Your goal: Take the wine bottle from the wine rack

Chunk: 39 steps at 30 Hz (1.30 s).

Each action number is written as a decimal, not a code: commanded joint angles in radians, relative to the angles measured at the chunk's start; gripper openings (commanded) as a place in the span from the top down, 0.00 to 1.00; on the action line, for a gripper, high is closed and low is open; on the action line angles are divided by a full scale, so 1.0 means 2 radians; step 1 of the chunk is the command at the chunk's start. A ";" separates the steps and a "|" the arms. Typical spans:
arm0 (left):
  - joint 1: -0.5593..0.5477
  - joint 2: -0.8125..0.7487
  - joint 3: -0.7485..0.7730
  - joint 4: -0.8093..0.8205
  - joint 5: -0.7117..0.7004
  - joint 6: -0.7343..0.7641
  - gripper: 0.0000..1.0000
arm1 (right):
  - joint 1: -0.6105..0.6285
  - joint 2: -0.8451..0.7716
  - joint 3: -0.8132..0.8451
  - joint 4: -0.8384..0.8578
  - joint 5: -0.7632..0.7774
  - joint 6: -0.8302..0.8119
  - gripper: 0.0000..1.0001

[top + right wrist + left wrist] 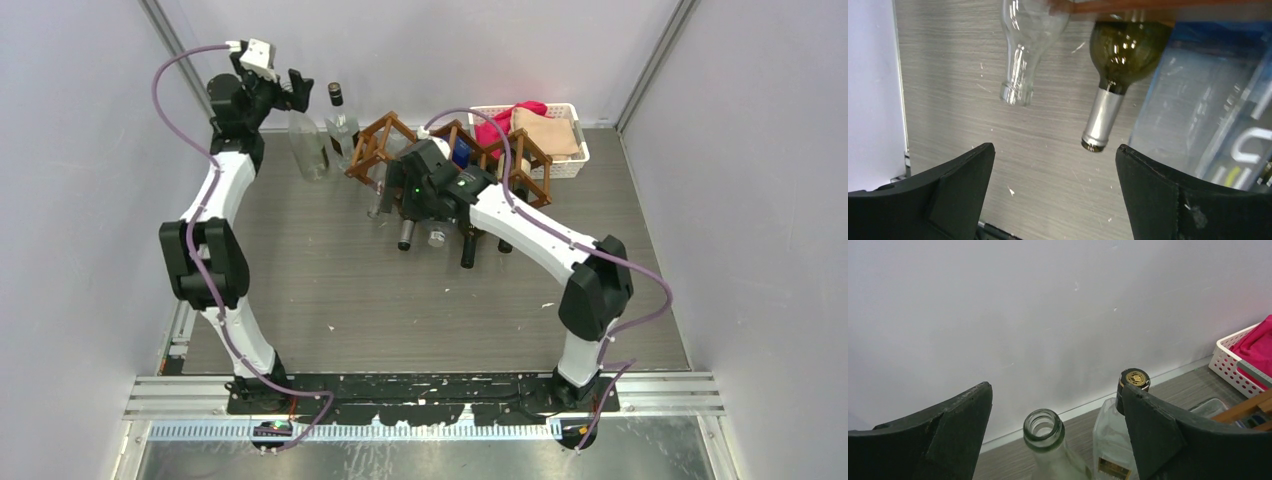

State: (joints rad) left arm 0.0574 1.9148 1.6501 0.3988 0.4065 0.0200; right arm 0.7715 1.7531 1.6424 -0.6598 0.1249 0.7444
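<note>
The brown wooden wine rack (pixel 375 140) stands at the back of the table with several bottles lying in its cells, necks toward the front. My right gripper (pixel 415 205) hangs open just over those necks. In the right wrist view a dark green wine bottle (pixel 1120 50) with a silver foil neck (pixel 1102 120) and a clear bottle (pixel 1020 60) stick out under a rack slat (pixel 1128 5). The open right gripper (pixel 1055 167) is below them and holds nothing. My left gripper (pixel 297 90) is open and raised at the back left, away from the rack.
Two bottles stand left of the rack: an open clear one (pixel 310 148) (pixel 1044 427) and a black-capped one (pixel 340 125) (pixel 1134 378), both below my left fingers (pixel 1153 430). A white basket (pixel 570 165) with red and tan cloths sits behind the rack. A bluish clear bottle (pixel 1198 100) lies right of the green bottle.
</note>
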 commanded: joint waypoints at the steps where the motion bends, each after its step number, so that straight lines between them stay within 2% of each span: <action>1: 0.021 -0.078 0.006 -0.080 0.021 0.025 0.00 | 0.013 0.029 0.048 0.052 0.040 -0.016 0.04; 7: 0.054 -0.143 0.023 -0.239 0.029 0.036 0.00 | 0.013 0.081 0.067 0.086 0.046 0.004 0.09; 14: 0.070 -0.203 0.010 -0.370 0.053 0.074 0.00 | 0.015 0.117 0.076 0.115 0.070 0.028 0.18; 18: 0.071 -0.232 -0.017 -0.387 0.072 0.089 0.00 | 0.017 0.137 0.088 0.125 0.082 0.033 0.23; 23: 0.071 -0.236 -0.015 -0.426 0.089 0.095 0.01 | 0.017 0.157 0.093 0.140 0.088 0.047 0.30; 35: 0.071 -0.257 -0.074 -0.446 0.122 0.131 0.06 | 0.017 0.179 0.092 0.174 0.110 0.073 0.45; 37: 0.070 -0.257 -0.081 -0.450 0.133 0.137 0.07 | 0.017 0.178 0.089 0.181 0.110 0.076 0.48; 39: 0.070 -0.255 -0.090 -0.450 0.144 0.142 0.09 | 0.017 0.177 0.086 0.184 0.112 0.080 0.56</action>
State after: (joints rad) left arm 0.1986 1.4521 1.4864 -0.5003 0.6224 0.2657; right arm 0.8059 2.1105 1.7916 -0.3706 0.2993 0.8734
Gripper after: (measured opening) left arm 0.926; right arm 0.504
